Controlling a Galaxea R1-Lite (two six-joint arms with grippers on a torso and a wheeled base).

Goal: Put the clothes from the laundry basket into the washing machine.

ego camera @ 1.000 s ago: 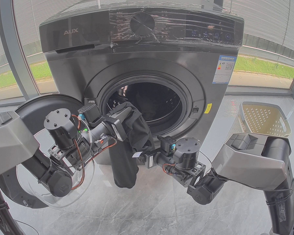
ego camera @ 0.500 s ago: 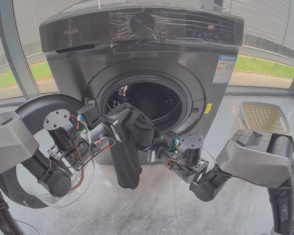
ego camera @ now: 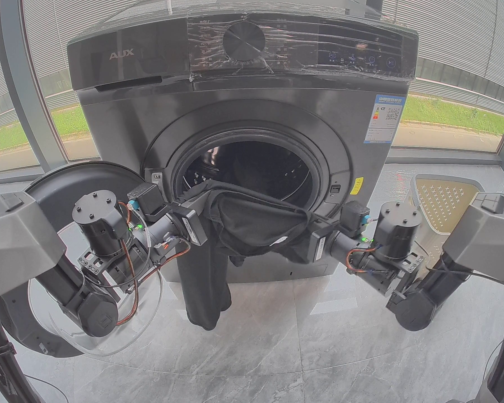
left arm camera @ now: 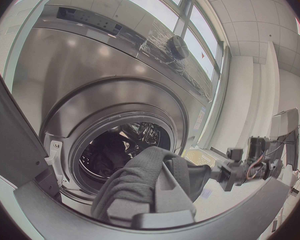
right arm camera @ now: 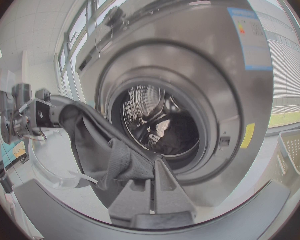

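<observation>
Head view: black garment held between two grippers at the washer's mouth

Washing machine (ego camera: 246,113): a grey front-loader directly ahead of both grippers. The mouth of its round drum (ego camera: 257,166) lies just beyond their fingertips, and dark laundry (right arm camera: 180,134) already sits inside.

Door (ego camera: 67,188): swung fully open, on the outer side of the left gripper and partly behind that arm.

Laundry basket (ego camera: 448,200): pale and perforated, on the outer side of the right gripper, beside the machine's corner.

Black garment (ego camera: 252,222): runs from one gripper to the other as a sagging band across the lower part of the opening, outside the drum. A long part hangs straight down below the left gripper; whether its end touches the floor cannot be told.

Left gripper (ego camera: 200,201): fingers pressed together on one end of the garment, with cloth bunched over them.

Right gripper (ego camera: 307,235): fingers pinching the other end; the right wrist view shows mesh fabric caught between them.
</observation>
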